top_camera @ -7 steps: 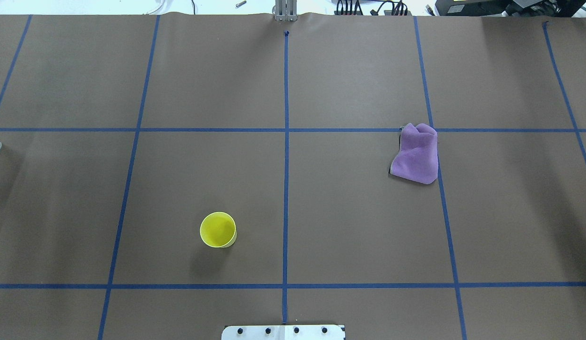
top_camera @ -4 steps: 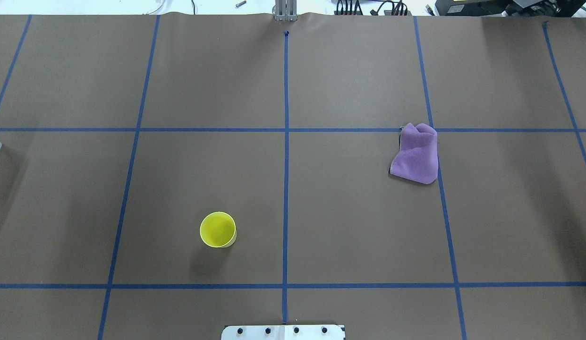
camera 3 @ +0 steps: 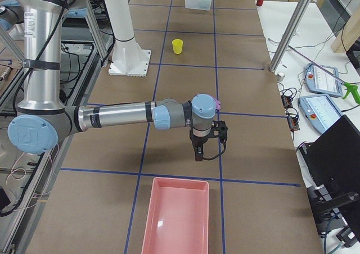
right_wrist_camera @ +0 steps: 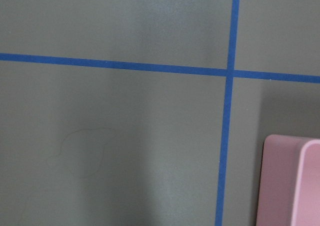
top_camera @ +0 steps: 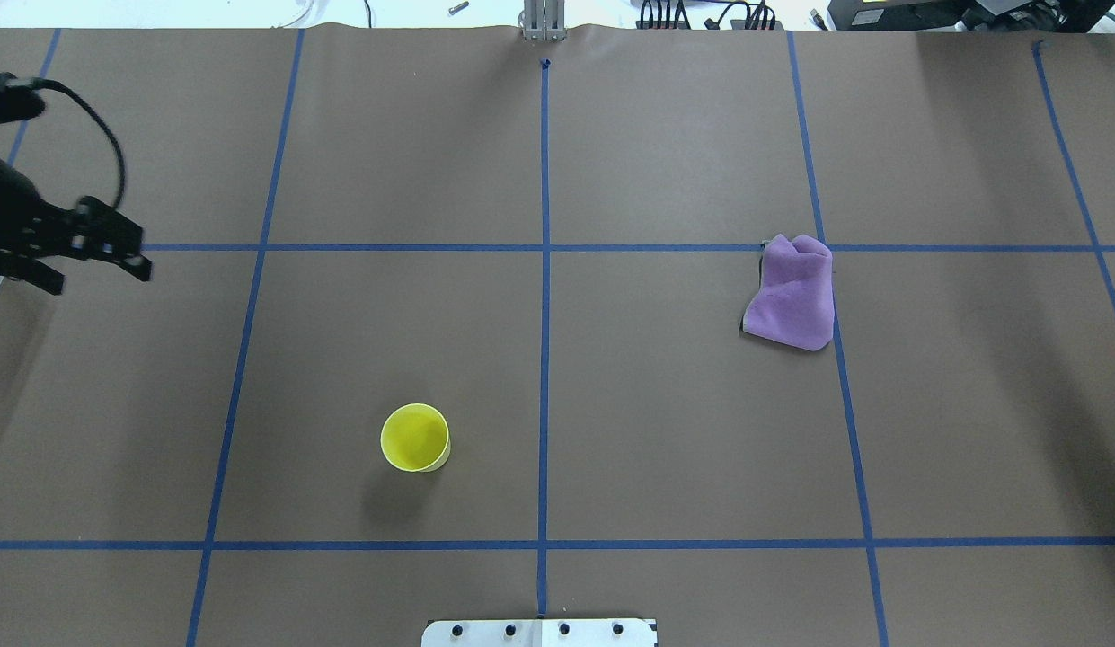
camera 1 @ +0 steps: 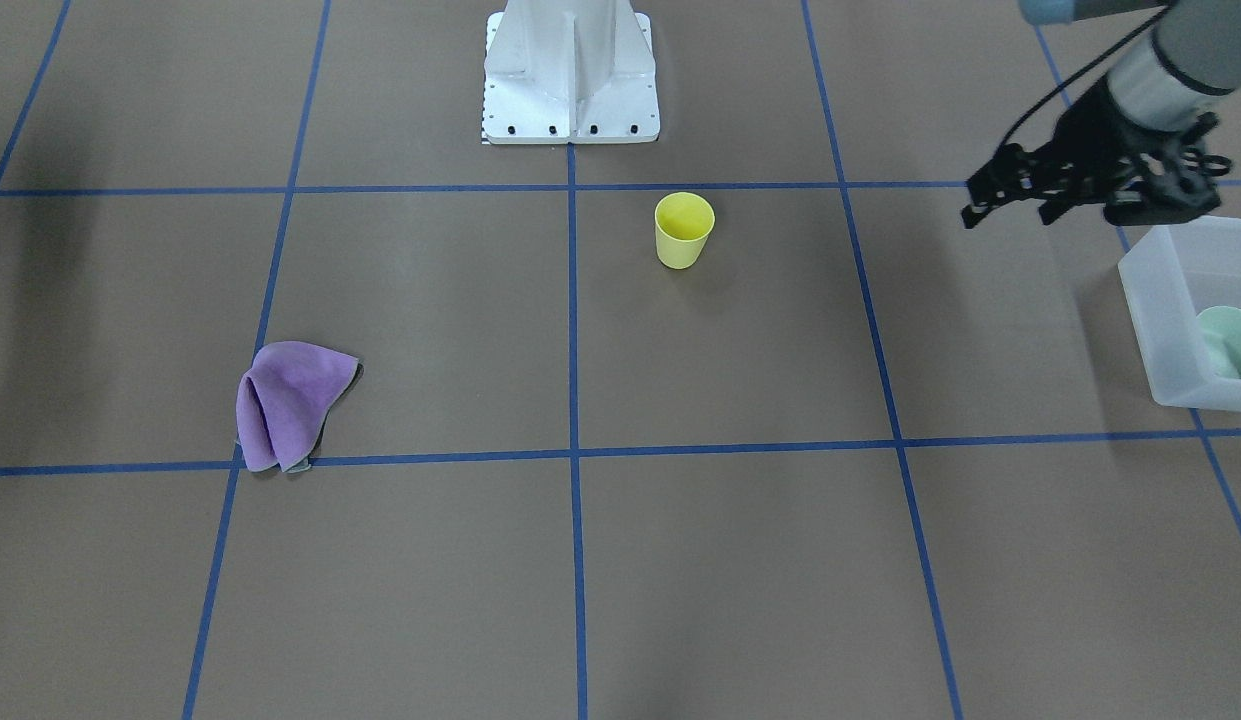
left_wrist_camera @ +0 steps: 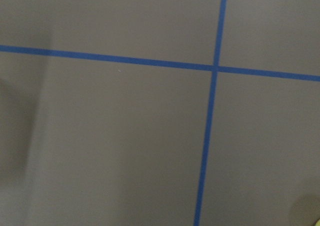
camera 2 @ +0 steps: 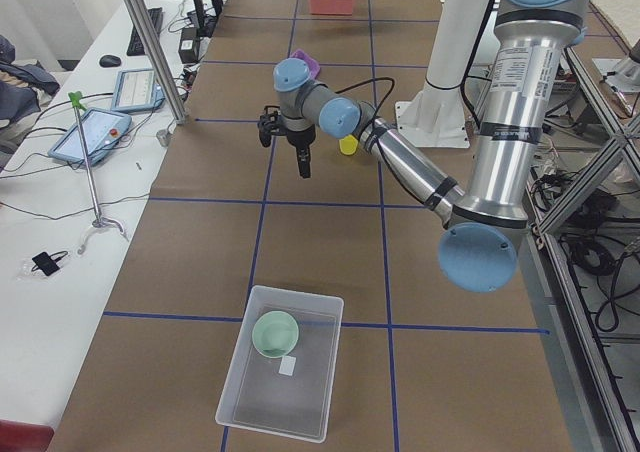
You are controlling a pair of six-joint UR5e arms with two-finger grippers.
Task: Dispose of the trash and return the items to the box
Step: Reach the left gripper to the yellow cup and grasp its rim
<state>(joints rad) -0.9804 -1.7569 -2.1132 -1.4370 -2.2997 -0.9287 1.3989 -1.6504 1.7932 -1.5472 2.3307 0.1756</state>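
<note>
Bowl (camera 2: 275,332) sits in box (camera 1: 1150,320) at tabletop's (top_camera: 656,431) left end (job part done, I reckon). Yellow cup (camera 1: 684,230) & purple cloth (camera 1: 285,400) not yet sorted, mid-tabletop. L fingers (top_camera: 121,250) spread, empty, near box; R fingers (camera 3: 197,152): empty; spread or not, I can't tell.

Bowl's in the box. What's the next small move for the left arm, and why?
Probably swing the left tool toward the yellow cup: it looks open and empty, the bowl already sits in the box, and the cup stands upright on its side.

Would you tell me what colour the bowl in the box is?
The bowl is pale mint green; the exterior left view shows it best.
</note>
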